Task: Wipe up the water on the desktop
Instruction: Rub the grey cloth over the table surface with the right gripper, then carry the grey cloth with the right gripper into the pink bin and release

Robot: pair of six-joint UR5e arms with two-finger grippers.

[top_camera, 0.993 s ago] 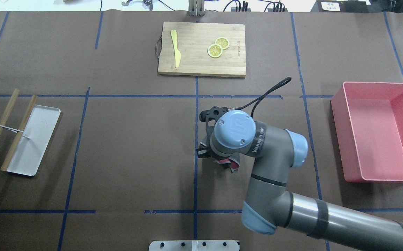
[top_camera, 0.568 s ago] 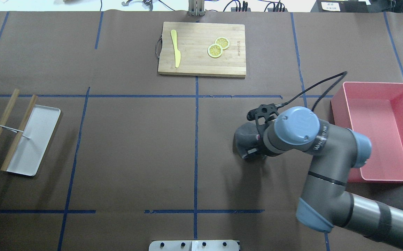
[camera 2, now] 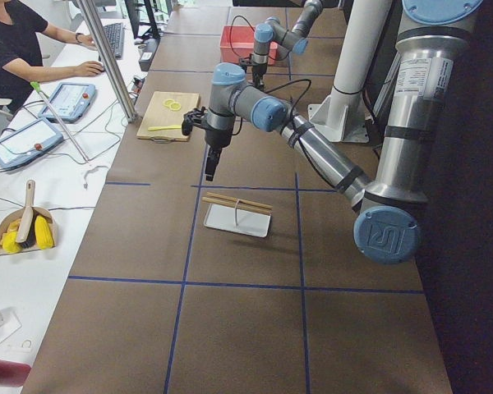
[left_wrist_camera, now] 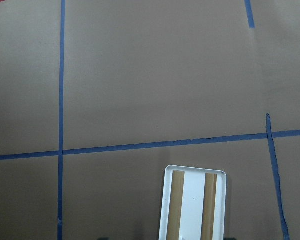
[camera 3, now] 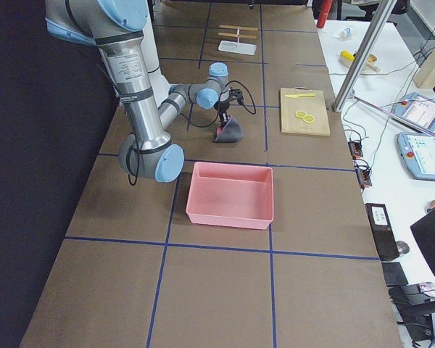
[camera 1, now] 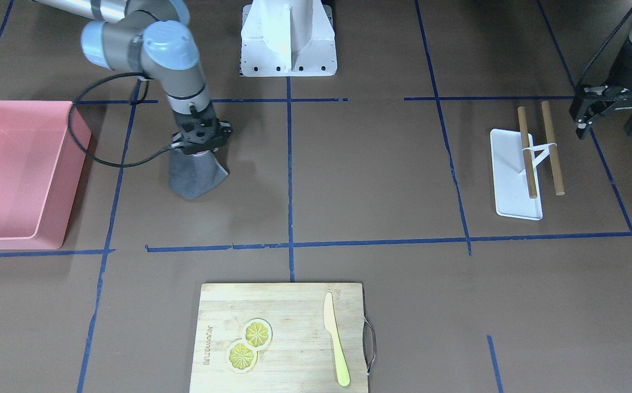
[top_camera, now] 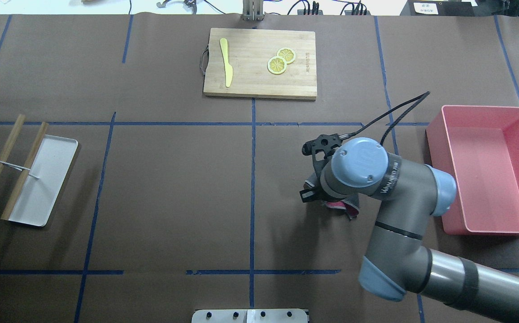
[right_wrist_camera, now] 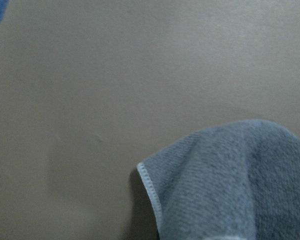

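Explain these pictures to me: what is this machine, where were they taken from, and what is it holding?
It is a two-armed robot at a brown desktop. Two pictures look down from above, two from the table's ends, two from cameras on its wrists. Its right gripper is shut on a grey cloth that reaches down to the desktop; the left gripper hangs open and empty. Nearby: a pink bin, a cutting board with lemon slices and a yellow knife, a white tray.

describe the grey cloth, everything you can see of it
The cloth is grey terry with a stitched pale hem and a pink patch showing from overhead. It hangs bunched from the right tool, which pinches its top, and fans out onto the desktop, between the centre tape line and the pink bin.
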